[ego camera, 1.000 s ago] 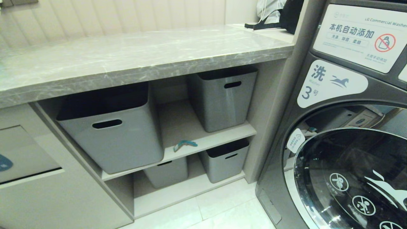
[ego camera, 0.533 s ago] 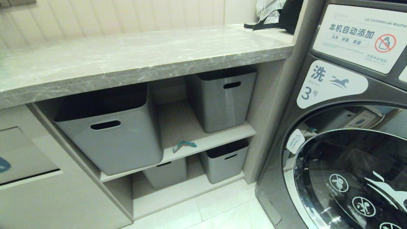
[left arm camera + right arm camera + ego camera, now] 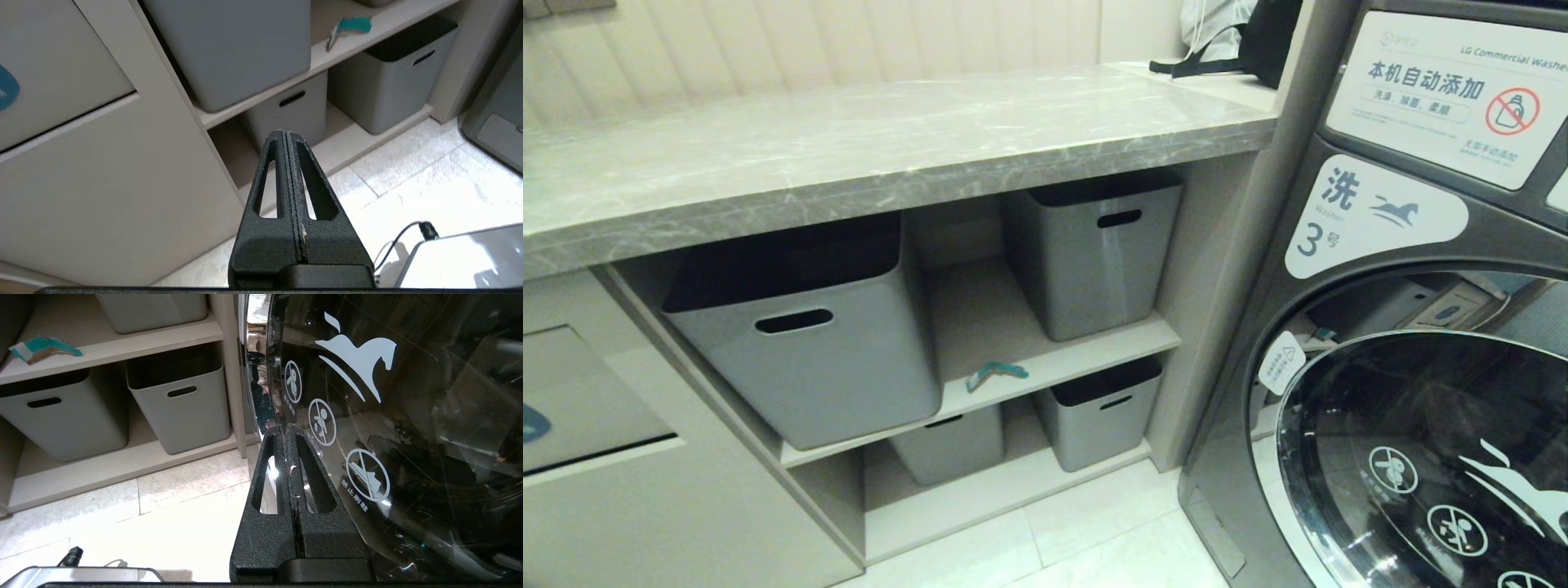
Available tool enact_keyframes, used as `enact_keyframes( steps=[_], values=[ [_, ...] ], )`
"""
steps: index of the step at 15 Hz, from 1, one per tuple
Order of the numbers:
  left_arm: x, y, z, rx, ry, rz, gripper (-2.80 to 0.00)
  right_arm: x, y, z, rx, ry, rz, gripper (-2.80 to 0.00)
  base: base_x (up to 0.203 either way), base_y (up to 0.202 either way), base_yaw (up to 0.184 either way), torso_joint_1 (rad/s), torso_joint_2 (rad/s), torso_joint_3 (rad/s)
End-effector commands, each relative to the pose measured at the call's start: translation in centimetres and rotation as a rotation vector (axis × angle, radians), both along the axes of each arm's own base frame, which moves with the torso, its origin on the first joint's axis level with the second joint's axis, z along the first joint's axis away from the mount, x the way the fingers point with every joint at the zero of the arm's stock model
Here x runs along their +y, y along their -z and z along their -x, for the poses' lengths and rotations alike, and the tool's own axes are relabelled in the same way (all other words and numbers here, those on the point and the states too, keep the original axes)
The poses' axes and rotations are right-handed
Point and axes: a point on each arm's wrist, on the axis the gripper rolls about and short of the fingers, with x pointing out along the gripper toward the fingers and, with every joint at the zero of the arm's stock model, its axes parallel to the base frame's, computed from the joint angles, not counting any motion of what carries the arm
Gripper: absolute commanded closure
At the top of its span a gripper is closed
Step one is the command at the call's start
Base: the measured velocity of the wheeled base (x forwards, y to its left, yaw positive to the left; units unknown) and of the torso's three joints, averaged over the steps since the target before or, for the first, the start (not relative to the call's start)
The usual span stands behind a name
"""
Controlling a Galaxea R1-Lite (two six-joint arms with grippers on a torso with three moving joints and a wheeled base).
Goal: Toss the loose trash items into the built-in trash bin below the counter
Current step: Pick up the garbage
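Observation:
One piece of loose trash, a teal-and-tan wrapper scrap (image 3: 995,374), lies on the middle shelf between two grey tubs; it also shows in the left wrist view (image 3: 348,27) and the right wrist view (image 3: 41,349). The built-in trash bin (image 3: 580,400) is the beige flap panel at the far left, with a dark blue sticker (image 3: 6,87) and a dark slot under it. Neither arm shows in the head view. My left gripper (image 3: 287,136) is shut and empty, low before the cabinet. My right gripper (image 3: 286,430) is shut and empty beside the washer door.
A marble counter (image 3: 874,155) tops the shelves. Several grey tubs (image 3: 809,343) with slot handles fill the shelves. A washing machine (image 3: 1413,367) with a glass door stands at the right. A dark bag (image 3: 1241,41) sits far back on the counter. A cable (image 3: 404,241) lies on the floor tiles.
The whole scene has shifted slightly to the left between a second ago and half a second ago, so the camera moved. Since then nothing has visibly changed.

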Motion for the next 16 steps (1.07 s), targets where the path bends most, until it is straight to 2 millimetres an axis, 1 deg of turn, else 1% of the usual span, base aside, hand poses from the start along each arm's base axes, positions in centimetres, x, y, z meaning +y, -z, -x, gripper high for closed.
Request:
enact_keyframes(
  steps=[1, 4, 6, 7, 8, 9, 11, 13, 15, 16],
  values=[
    [0.0, -0.1, -0.4, 0.061, 0.0, -0.002, 0.0, 0.0, 0.0, 0.0, 0.0, 0.0, 0.0, 0.0, 0.0, 0.0, 0.0, 0.0, 0.0, 0.0],
    [0.0, -0.3, -1.1, 0.148, 0.006, 0.0, 0.0, 0.0, 0.0, 0.0, 0.0, 0.0, -0.001, 0.0, 0.0, 0.0, 0.0, 0.0, 0.0, 0.0],
    [0.0, -0.5, -1.2, 0.153, 0.011, 0.0, 0.0, 0.0, 0.0, 0.0, 0.0, 0.001, -0.001, 0.0, 0.0, 0.0, 0.0, 0.0, 0.0, 0.0],
    [0.0, -1.9, -1.2, 0.121, 0.033, 0.002, 0.0, 0.0, 0.0, 0.0, 0.0, -0.002, 0.012, 0.0, 0.0, 0.0, 0.0, 0.0, 0.0, 0.0],
    [-0.2, -4.0, -1.3, 0.084, 0.098, 0.006, 0.0, 0.0, 0.0, 0.0, 0.0, 0.001, -0.002, 0.0, 0.0, 0.0, 0.0, 0.0, 0.0, 0.0],
    [-0.3, -5.3, -1.9, 0.097, 0.162, 0.002, 0.0, 0.0, 0.0, 0.0, -0.001, 0.0, -0.001, 0.0, 0.0, 0.0, 0.0, 0.0, 0.0, 0.0],
    [-0.5, -7.9, -3.5, 0.121, 0.244, -0.073, 0.0, 0.0, 0.0, 0.0, 0.0, 0.001, -0.004, 0.0, 0.0, 0.0, 0.0, 0.0, 0.0, 0.0],
    [-0.8, -9.9, -6.2, 0.166, 0.367, -0.156, 0.0, 0.0, 0.0, 0.0, 0.0, 0.001, -0.004, 0.0, 0.0, 0.0, 0.0, 0.0, 0.0, 0.0],
    [-1.6, -10.9, -9.1, 0.18, 0.506, -0.237, 0.0, 0.0, 0.0, 0.0, 0.0, 0.001, -0.004, 0.0, 0.0, 0.0, 0.0, 0.0, 0.0, 0.0],
    [-2.3, -11.2, -10.4, 0.165, 0.587, -0.283, 0.0, 0.0, 0.0, 0.0, -0.001, 0.001, -0.004, 0.0, 0.0, 0.0, 0.0, 0.0, 0.0, 0.0]
  ],
)
